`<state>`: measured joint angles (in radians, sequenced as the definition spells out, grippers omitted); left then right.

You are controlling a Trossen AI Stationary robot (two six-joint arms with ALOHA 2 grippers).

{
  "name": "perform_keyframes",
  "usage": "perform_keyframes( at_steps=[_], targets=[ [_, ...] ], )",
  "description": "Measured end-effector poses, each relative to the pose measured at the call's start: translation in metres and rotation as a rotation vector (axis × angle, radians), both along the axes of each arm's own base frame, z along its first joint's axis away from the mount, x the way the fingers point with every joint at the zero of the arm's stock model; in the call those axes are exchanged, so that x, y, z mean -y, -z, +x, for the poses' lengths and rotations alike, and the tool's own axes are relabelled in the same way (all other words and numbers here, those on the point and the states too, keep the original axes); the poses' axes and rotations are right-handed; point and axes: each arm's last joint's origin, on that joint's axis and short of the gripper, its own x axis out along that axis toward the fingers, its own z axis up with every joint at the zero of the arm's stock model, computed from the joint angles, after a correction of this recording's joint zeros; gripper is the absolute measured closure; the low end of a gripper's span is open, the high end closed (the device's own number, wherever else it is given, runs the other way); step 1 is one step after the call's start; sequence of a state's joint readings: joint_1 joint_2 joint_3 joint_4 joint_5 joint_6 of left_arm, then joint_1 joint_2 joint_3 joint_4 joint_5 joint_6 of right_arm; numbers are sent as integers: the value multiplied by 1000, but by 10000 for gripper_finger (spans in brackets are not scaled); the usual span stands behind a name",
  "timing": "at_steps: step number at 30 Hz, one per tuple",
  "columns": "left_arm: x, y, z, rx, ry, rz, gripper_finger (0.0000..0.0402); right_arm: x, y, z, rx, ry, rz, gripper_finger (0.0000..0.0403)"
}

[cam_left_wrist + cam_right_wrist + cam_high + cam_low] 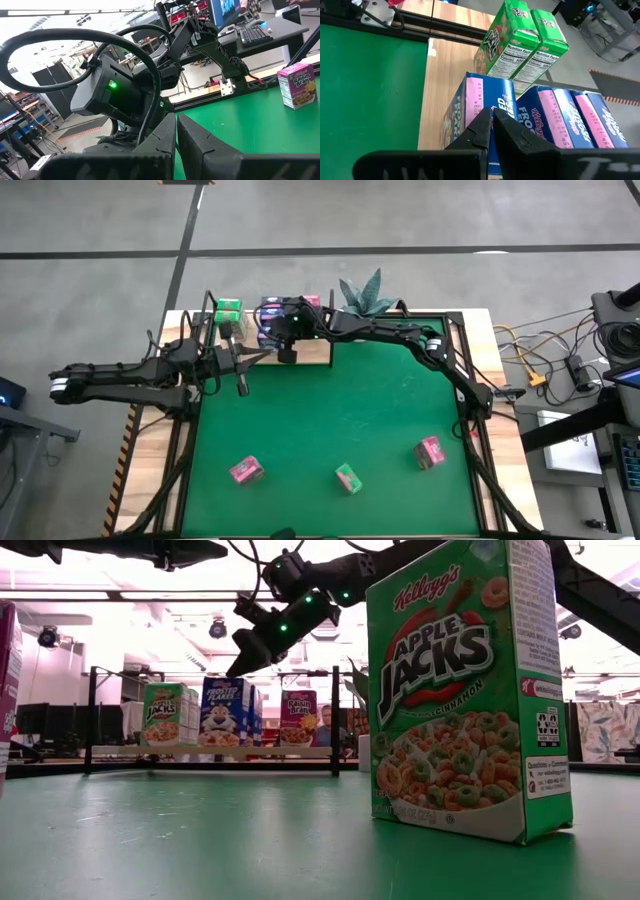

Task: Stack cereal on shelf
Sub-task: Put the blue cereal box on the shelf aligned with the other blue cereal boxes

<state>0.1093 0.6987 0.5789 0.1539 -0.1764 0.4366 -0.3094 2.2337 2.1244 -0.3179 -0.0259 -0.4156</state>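
1. The right gripper [288, 354] hangs just over the blue boxes [560, 120] on the wooden shelf [318, 352]. Its jaws are shut tight and hold nothing.
2. The left gripper [243, 388] is just beside the shelf. Its jaws are shut and empty too.
3. Three boxes wait on the green table [330, 420], well away from both jaws, toward the near edge: a pink box [246, 470], a green box [348, 477] and another pink box [430, 451]. They stand upright.
4. I think both arms are about as far from the middle green box.
5. On the shelf: two green boxes [522, 42], three blue boxes, one pink box [297, 718].
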Motion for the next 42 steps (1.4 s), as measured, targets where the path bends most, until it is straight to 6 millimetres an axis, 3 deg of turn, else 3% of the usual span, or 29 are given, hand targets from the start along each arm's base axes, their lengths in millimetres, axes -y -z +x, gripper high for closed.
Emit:
perform_keyframes(
  at_steps=[16,21,26,33,38,42],
  targets=[
    [0,1,0,-7,-15,-1,402,0,-5,-1,-23,-27,-45,390],
    [-7,5,-3,-40,-280,-42,402,-4,-16,-7,-37,-30,-42,391],
    [-16,18,-11,-133,-613,-81,402,-15,-38,-20,-68,-45,-30,394],
    [-32,37,-11,-267,-572,-202,402,-35,-50,-44,-158,-62,15,394],
    [-42,56,-8,-420,-477,-295,402,-55,-44,-62,-188,-78,47,394],
    [-46,60,-7,-437,-554,-315,402,-67,-37,-80,-164,-79,63,394]
  ],
)
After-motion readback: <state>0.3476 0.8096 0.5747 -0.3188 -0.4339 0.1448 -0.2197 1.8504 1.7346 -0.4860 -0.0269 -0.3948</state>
